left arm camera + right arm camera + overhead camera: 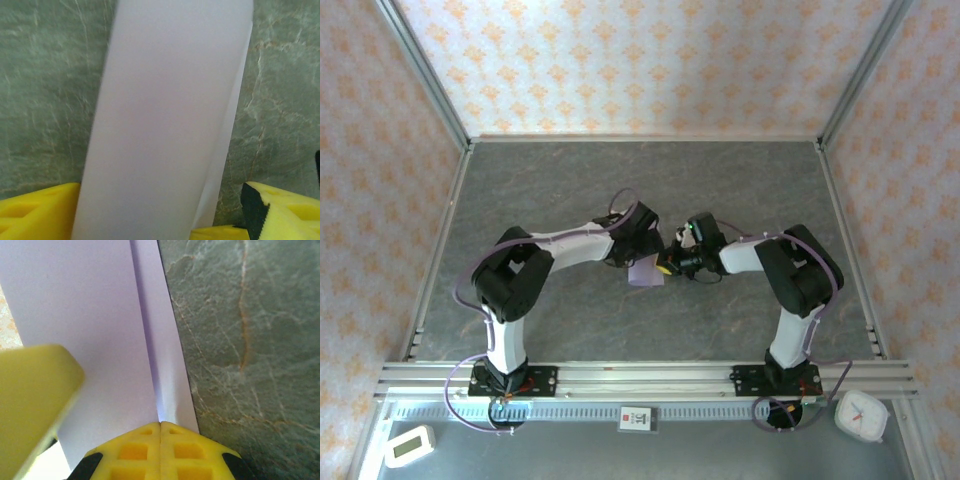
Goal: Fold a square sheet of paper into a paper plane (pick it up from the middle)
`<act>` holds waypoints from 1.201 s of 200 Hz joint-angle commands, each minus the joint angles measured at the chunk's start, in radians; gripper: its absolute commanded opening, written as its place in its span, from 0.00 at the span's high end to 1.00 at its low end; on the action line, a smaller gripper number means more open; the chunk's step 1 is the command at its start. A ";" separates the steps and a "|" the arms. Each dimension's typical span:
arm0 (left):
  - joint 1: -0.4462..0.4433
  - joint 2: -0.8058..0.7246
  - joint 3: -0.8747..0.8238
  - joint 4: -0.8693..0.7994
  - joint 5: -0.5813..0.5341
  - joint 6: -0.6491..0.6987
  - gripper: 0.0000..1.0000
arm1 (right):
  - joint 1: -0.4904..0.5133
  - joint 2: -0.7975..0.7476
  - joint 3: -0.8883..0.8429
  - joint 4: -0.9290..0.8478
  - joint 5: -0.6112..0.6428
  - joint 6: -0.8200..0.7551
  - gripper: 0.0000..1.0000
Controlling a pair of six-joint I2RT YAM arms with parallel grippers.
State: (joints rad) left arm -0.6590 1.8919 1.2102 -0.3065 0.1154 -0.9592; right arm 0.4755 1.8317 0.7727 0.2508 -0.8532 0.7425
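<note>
The left hand (161, 190) was released, its fingers spread on either side of the folded sheet of paper (165, 115) without clamping it. The sheet sat mid-counter (45, 100) between both hands, its long axis running straight away from their fingertips. The right hand (160, 426) was clenched on the sheet's near edge and, by my judgement, held it alone.

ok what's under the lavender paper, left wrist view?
Grey marbled table shows on both sides of the paper, and a lower layer of it peeks out along its right edge. Whatever lies directly beneath is covered.
</note>
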 commanded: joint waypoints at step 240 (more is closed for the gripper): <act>-0.004 -0.124 -0.170 0.360 0.094 -0.067 0.23 | -0.072 -0.083 0.076 -0.140 0.087 0.016 0.94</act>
State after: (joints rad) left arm -0.6415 1.7317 1.0008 0.0231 0.2043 -0.9905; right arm 0.4389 1.8076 0.8566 0.1448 -0.8078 0.7509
